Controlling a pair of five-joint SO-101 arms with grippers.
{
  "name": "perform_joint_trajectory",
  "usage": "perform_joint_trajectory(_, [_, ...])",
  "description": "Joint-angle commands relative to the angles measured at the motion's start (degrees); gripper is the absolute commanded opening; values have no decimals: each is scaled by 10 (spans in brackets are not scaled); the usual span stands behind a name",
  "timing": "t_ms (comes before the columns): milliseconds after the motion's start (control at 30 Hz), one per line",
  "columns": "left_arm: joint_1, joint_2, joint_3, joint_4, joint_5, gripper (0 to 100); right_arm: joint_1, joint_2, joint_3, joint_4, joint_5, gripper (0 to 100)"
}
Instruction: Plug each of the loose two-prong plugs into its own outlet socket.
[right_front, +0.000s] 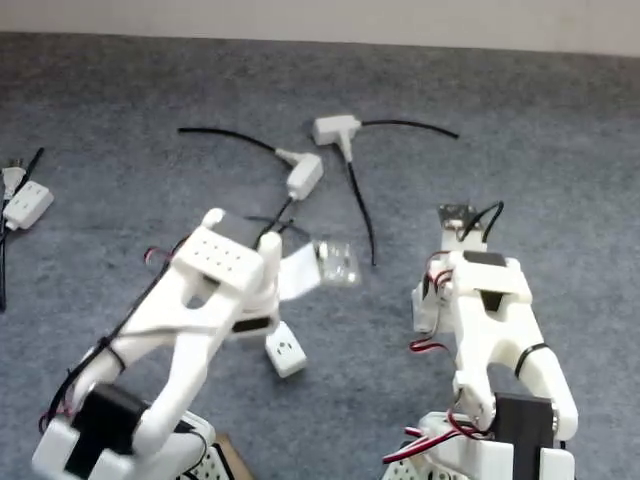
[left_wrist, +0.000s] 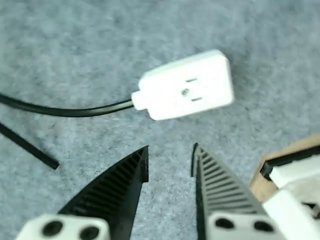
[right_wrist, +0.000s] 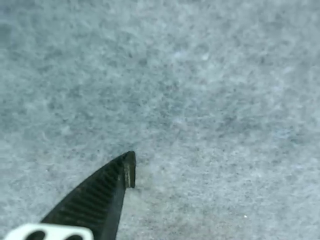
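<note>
Two plugs are already in their sockets, as far as you can judge. The white two-slot outlet socket (left_wrist: 185, 86) on its black cord (left_wrist: 65, 110) lies just ahead of your left pincer (left_wrist: 170, 162), apart from it, both slots bare. That pincer is spread and holds nothing. Two white outlet sockets, each with a plug (right_front: 305, 176) in it, lie well beyond it. Your right pincer (right_front: 458, 220) is open and empty.

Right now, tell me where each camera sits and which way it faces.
High view: fixed overhead, looking down at the grey table; left arm and right arm show.
Left wrist view: on the left wrist, facing a white outlet socket; open left hand shows.
Right wrist view: on the right wrist, facing the table surface; right hand partly shows.
Shared: high and left wrist views both hold that socket.
</note>
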Motion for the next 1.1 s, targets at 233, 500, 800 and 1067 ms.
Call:
perform_joint_trajectory(233, [30,-181,124,-16,-285,316,-6,-5,-1,-7,8,589])
perform_joint_trajectory(500, [31,-180,137,-113,-348,316,-7,-4,0,-16,8,589])
perform_joint_trajectory(800, [30,-30,126,-216,-345,316,-7,-4,0,-15,8,589])
perform_joint_trajectory(1067, [31,100,15,-221,-324,316,-7,-4,0,-15,8,589])
